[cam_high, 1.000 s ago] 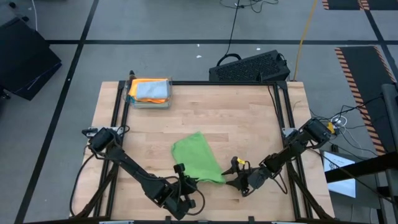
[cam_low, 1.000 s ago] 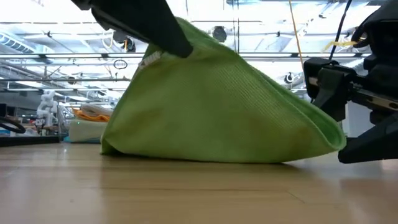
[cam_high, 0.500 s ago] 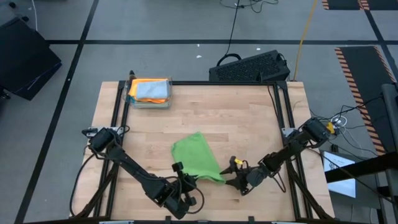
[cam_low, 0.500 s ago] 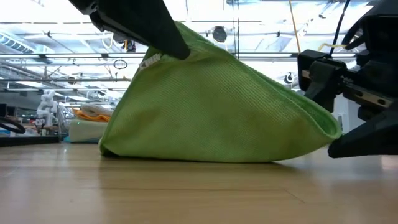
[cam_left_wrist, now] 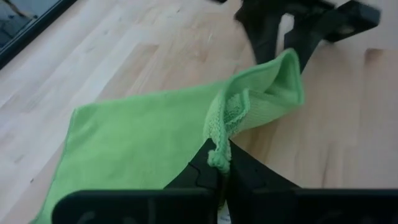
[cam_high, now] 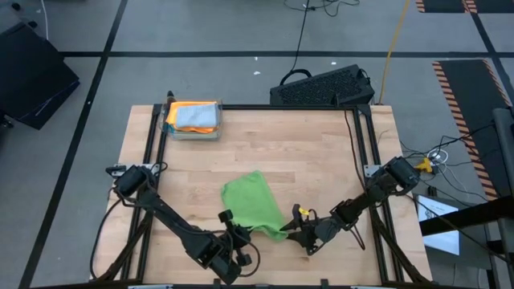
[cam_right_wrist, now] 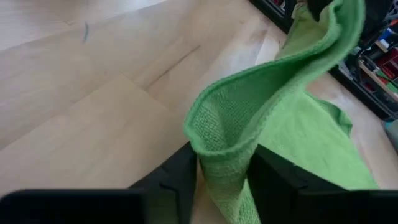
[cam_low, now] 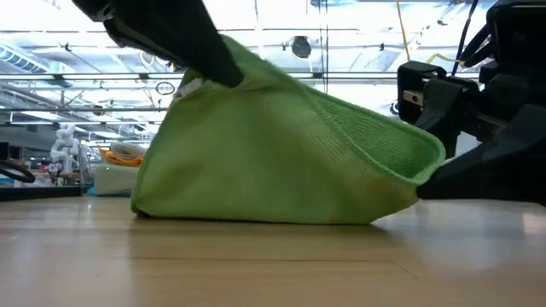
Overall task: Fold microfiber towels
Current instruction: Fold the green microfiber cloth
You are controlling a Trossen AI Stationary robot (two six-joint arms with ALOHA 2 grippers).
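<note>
A bright green microfiber towel lies at the table's near middle, its far part flat on the wood and its near edge raised like a tent. My left gripper is shut on the raised near-left corner; in the low view it comes in from above. At the towel's near-right corner, my right gripper has cloth filling the gap between its fingers. Orange and pale blue towels lie in a clear bin at the far left. My left gripper pinches the towel's near-left corner between its two fingers, the cloth bunched there. The fingers slant down from the table's near left. That corner stands well above the table, and the cloth slopes down from it to the flat far part. My right gripper pinches the near-right corner, a curled-over edge, between its two fingers. It comes almost level from the table's right. The corner sits a little clear of the wood, and the edge runs slack up to the other gripper.
A black case lies just beyond the table's far edge. Black frame rails run along the table's left and right sides. Bare wood spreads between the bin and the green towel.
My right gripper has moved toward the table's left, in around the towel's near-right corner. That corner has been pushed left and lifted off the wood, and its edge now curls over. The corner held by my left gripper has shifted slightly left; the far part has stayed flat.
</note>
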